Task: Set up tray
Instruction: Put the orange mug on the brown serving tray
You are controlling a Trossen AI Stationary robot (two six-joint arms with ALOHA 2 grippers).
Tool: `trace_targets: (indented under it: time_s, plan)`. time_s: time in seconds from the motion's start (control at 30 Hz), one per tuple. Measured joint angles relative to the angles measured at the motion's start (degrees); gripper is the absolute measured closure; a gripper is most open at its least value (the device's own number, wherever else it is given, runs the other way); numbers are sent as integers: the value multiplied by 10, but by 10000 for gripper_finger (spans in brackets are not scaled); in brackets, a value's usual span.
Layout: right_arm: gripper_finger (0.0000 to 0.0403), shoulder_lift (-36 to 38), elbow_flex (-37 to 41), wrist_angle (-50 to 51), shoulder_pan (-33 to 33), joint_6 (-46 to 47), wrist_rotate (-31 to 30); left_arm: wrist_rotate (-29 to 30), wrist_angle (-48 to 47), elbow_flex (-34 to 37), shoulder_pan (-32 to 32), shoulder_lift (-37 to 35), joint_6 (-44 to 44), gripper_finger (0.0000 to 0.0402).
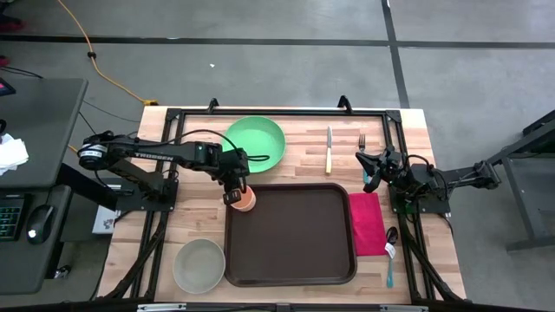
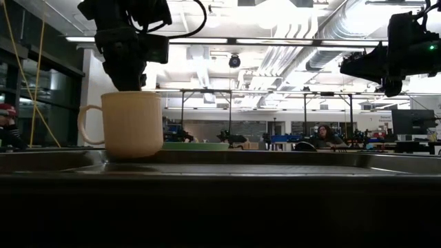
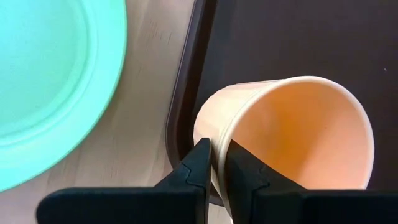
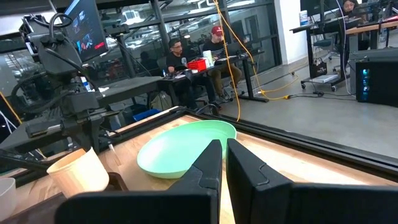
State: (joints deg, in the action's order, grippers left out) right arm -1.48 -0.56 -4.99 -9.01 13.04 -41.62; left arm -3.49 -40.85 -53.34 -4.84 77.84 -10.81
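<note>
The dark brown tray [image 1: 290, 234] lies in the middle of the table, and its rim [image 2: 275, 157] runs across the low view. A pale peach mug [image 1: 245, 200] [image 2: 131, 124] stands upright at the tray's far left corner, its handle [image 2: 85, 125] pointing sideways. My left gripper [image 1: 236, 192] [image 3: 217, 146] is above it, part open, gripping its rim. My right gripper [image 1: 371, 169] [image 4: 224, 149] hangs in the air over the table's right side near the fork [image 1: 362, 141], shut and holding nothing. My left gripper pinches the mug's rim [image 3: 219, 134] on the side toward the table's left, with one finger [image 3: 245, 165] inside the mug and one finger [image 3: 198, 163] outside. The fingers come from above, pointing down. The mug is upright over the tray's corner [image 3: 180, 134]; whether its base rests there, I cannot tell.
A round green plate [image 1: 256, 141] lies at the far edge, close behind the mug. A knife [image 1: 329, 149] and the fork lie to its right. A pink napkin [image 1: 366, 223] and a spoon [image 1: 390, 251] lie right of the tray. A grey-green bowl [image 1: 199, 264] sits near left.
</note>
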Motion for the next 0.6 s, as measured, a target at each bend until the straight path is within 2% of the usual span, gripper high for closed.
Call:
trace_targets:
  time_s: [0.6]
  plan:
    - [402, 0, 0, 0, 0, 0, 0, -9, -13, 0, 0, 0, 0, 332]
